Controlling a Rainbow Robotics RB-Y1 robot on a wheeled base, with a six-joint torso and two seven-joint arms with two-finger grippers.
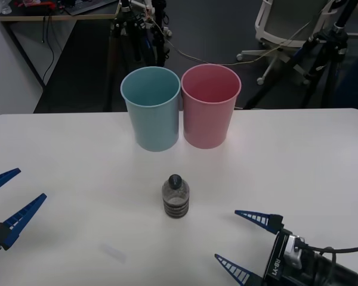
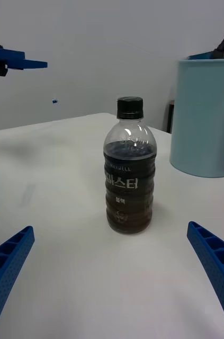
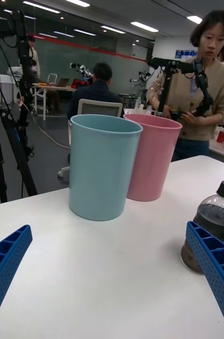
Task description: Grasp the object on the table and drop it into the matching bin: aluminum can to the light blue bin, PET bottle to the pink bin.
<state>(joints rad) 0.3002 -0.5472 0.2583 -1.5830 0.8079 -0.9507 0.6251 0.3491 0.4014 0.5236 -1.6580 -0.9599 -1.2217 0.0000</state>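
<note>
While the PET bottle (image 1: pixel 176 196) stands upright (cap on) mid-tabletop (image 1: pixel 298 155), just before the light blue bin (image 1: pixel 151 107) and pink bin (image 1: pixel 210 105), the right end effector (image 1: pixel 243 237) hovers nearby, fingers spread; the left end effector (image 1: pixel 11 198) waits spread at the tabletop's left edge.

Overall light: bright and even across the white table (image 1: pixel 77 161), coming from overhead.
Light source: long ceiling strips (image 3: pixel 143 25) glow in the room behind, seen from the left wrist.
Shadows: soft and short; a faint one sits under the PET bottle (image 1: pixel 175 196), pale ones at the foot of the light blue bin (image 1: pixel 151 107) and pink bin (image 1: pixel 210 105).
Glare: small highlights on the bottle's clear shoulder in the right wrist view; the tabletop looks nearly washed out.
Focus: bottle label sharp in the right wrist view; the far room is softer.
</note>
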